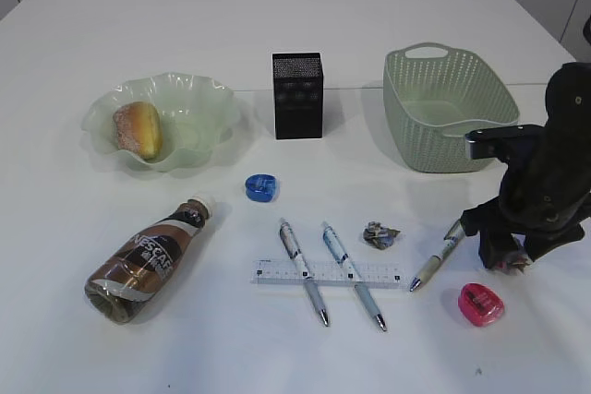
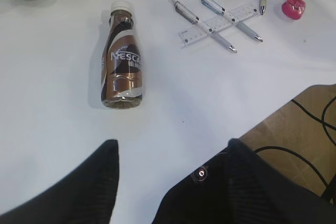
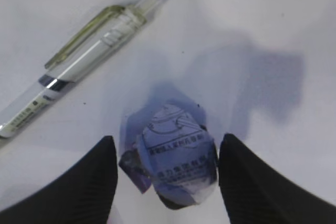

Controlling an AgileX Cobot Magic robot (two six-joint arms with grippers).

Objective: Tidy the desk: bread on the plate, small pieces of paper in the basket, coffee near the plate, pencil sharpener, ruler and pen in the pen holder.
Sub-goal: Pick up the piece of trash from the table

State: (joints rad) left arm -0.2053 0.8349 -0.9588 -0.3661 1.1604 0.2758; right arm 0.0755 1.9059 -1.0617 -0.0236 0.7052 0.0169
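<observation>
1. Three risks I see. The right gripper [image 3: 164,182] sits low near the desk's right edge, its jaws spread either side of a crumpled paper ball [image 3: 176,163] but not clamped; I judge that closing off-centre could squirt it sideways.
2. The green pen [image 3: 79,64] lies just beside the paper; a drifting finger could nudge it.
3. The basket [image 1: 406,89] stands toward the far right corner; a loose pinch could drop the ball short of its rim.
4. The left gripper [image 2: 170,150] hovers open over bare desk, holding nothing.

Slanted front view, two wrist close-ups
</observation>
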